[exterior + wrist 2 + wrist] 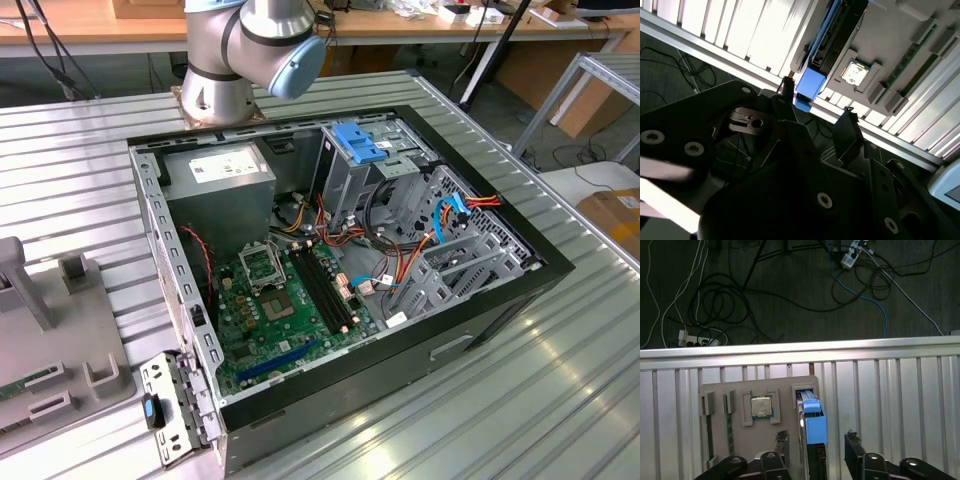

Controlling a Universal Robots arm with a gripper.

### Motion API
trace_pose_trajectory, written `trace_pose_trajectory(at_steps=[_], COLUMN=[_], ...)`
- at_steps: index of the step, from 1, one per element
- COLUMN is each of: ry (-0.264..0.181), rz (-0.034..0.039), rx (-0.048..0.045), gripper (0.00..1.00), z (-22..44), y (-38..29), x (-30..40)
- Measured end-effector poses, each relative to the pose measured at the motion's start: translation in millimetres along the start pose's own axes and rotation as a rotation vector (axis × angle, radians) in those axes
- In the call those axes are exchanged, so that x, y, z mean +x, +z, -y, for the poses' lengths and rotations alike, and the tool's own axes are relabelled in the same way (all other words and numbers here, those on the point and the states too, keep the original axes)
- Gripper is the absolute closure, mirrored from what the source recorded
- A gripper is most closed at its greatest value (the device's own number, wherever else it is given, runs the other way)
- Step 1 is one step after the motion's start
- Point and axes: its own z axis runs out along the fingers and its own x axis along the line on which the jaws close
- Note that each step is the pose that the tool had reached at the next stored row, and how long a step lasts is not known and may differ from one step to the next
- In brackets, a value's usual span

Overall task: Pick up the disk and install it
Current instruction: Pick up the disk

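First wrist view told me most: the disk (812, 422) stood on its edge in a slot of the grey holder tray (785, 390), blue carrier end uppermost, beside a processor chip (761, 406) and two memory sticks (729, 422). Standing it upright looked deliberate to me (a drive lying flat would give fingers nothing to pinch), since both broad faces were free.

The gripper (816, 436) hung over it with its fingers apart, one on each side of the disk and neither touching it as far as I could judge. The second wrist view showed the same straddle, dark fingertips (847, 125) flanking the blue frame. The tray sat near the edge of the slatted bench (890, 405), cabled floor beyond.

In the exterior view the arm (240, 45) rose from its base behind the open computer case (560, 265) and climbed out of the picture, so I took it to be reaching over with its wrist pointed down at the tray. Inside the case stood the drive cage (345, 185) with its blue latch (358, 143); the disk was not yet installed.
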Motion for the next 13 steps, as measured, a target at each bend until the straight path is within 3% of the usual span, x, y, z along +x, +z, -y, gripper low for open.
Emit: trace_pose_trajectory(at_steps=[1,4,7,13], ry=[0.000,0.000,0.000,0.000], rz=[0.0000,0.0001,0.0000,0.0000], rx=[0.0001,0.0001,0.0001,0.0000], gripper=[0.40,0.40,0.40,0.40], z=[0.0,0.2,0.3,0.4], y=[0.1,9.6,15.2,15.4], x=[0.0,0.4,0.6,0.6])
